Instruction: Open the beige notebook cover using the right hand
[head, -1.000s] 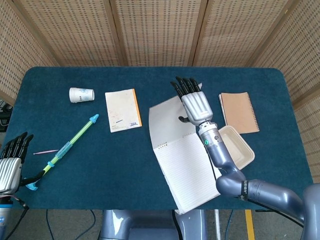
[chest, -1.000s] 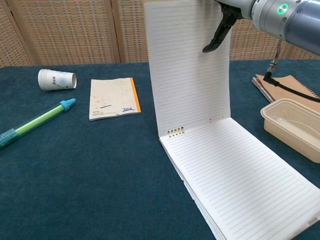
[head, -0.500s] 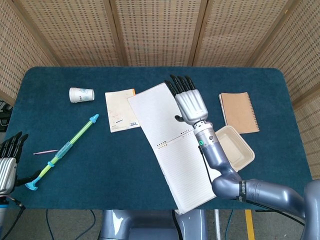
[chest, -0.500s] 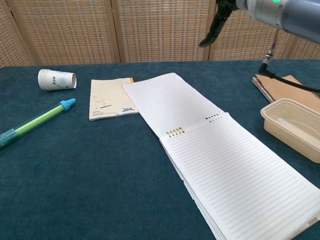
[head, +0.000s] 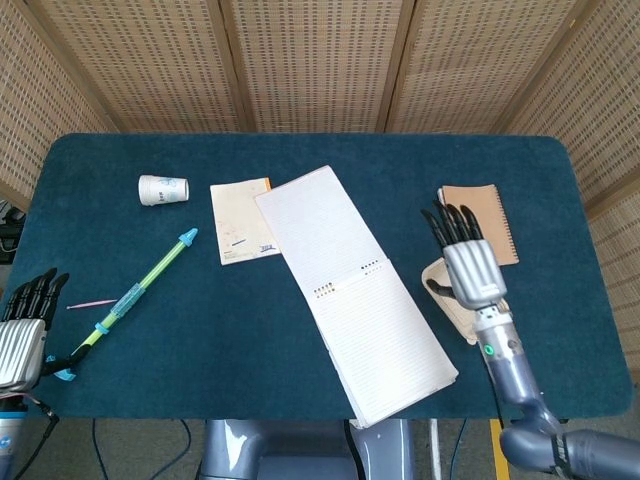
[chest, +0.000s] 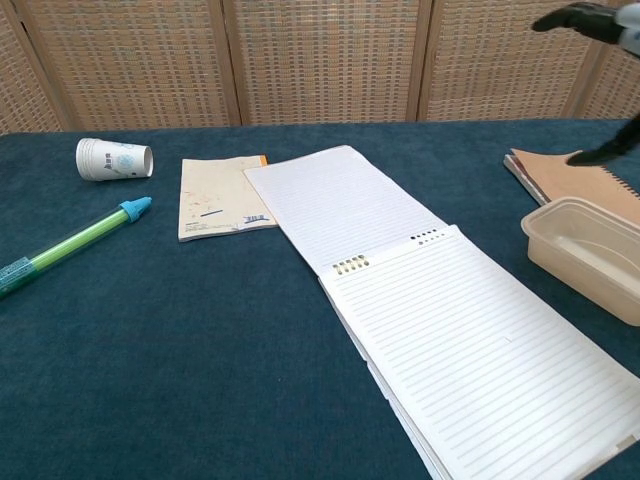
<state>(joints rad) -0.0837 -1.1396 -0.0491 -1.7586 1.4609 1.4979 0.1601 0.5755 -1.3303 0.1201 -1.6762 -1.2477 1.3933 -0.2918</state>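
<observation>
Notebook (head: 360, 300) lies open mid-worktop, cover (head: 318, 228) flat toward the far edge, overlapping the small pad (head: 243, 220). My right hand (head: 468, 268) hovers empty above the container (chest: 585, 255), fingers spread, job looks done.

The blue-clothed table (head: 520, 160) carries an open notebook (head: 355, 295) at centre (lying flat), with a paper cup (head: 163, 189) at ten o'clock and a brown notebook (head: 484, 212) at three.

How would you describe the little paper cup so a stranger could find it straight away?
Start at the blue table and go to its far left part. The paper cup lies on its side there, left of a small beige booklet and beyond the green pen. It is the only round, white thing there.
</observation>
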